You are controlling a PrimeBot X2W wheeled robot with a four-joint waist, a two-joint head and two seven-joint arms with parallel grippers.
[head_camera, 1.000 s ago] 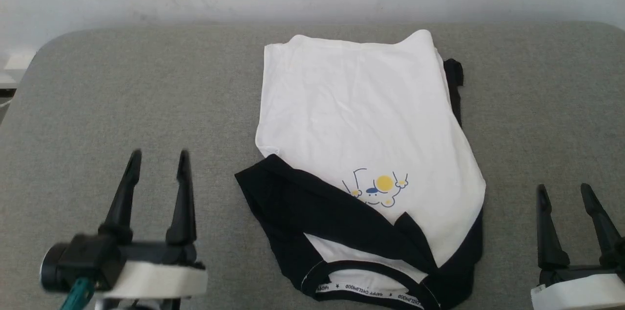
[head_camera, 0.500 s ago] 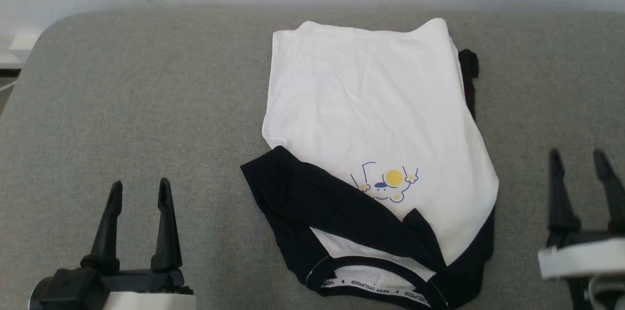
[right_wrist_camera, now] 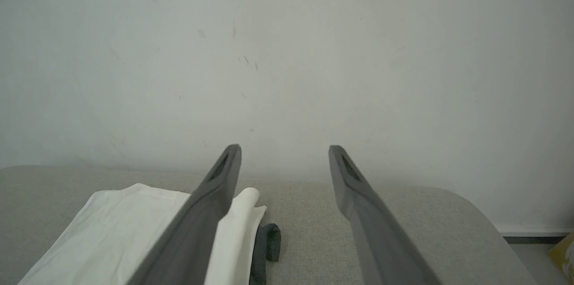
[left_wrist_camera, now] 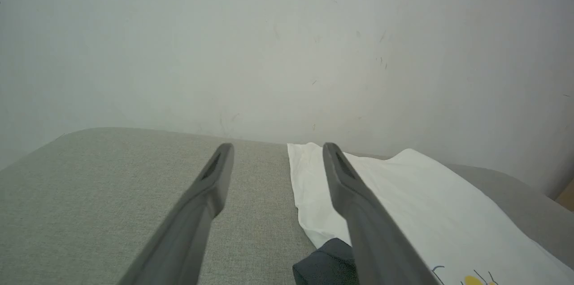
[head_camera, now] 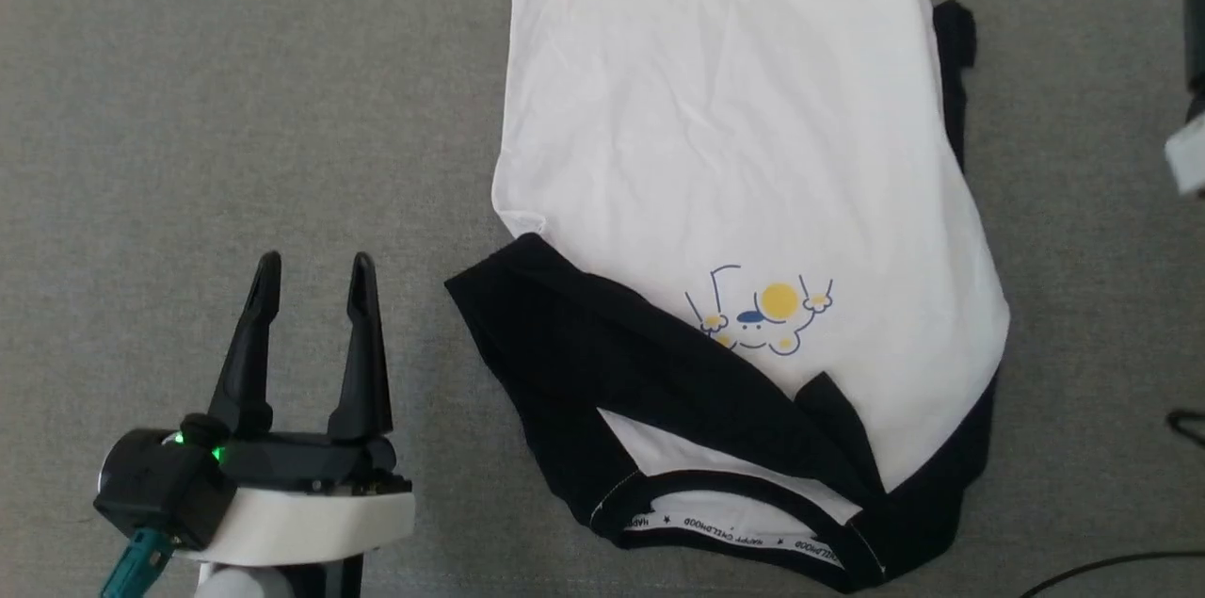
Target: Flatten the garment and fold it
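The garment (head_camera: 715,155), a white T-shirt with black sleeves and collar, lies roughly folded on the grey padded surface (head_camera: 216,89), its neck band nearest me and its yellow-and-blue print (head_camera: 763,311) facing up. One black sleeve (head_camera: 584,363) is folded across its front. My left gripper (head_camera: 315,264) stands open and empty to the left of that sleeve, clear of the cloth. In the left wrist view the left gripper (left_wrist_camera: 276,146) points past the garment (left_wrist_camera: 403,195) toward the wall. My right gripper (right_wrist_camera: 284,150) is open and empty, to the right of the garment (right_wrist_camera: 134,217).
A pale wall (left_wrist_camera: 287,42) rises just behind the padded surface. Part of my right arm (head_camera: 1191,155) shows at the right edge of the head view. Thin dark cables (head_camera: 1111,570) lie at the lower right. Bare grey padding spreads left of the garment.
The head view has tipped down and closer, so the wall has left it. My right gripper has risen from the lower right up along the right edge. The garment lies as before.
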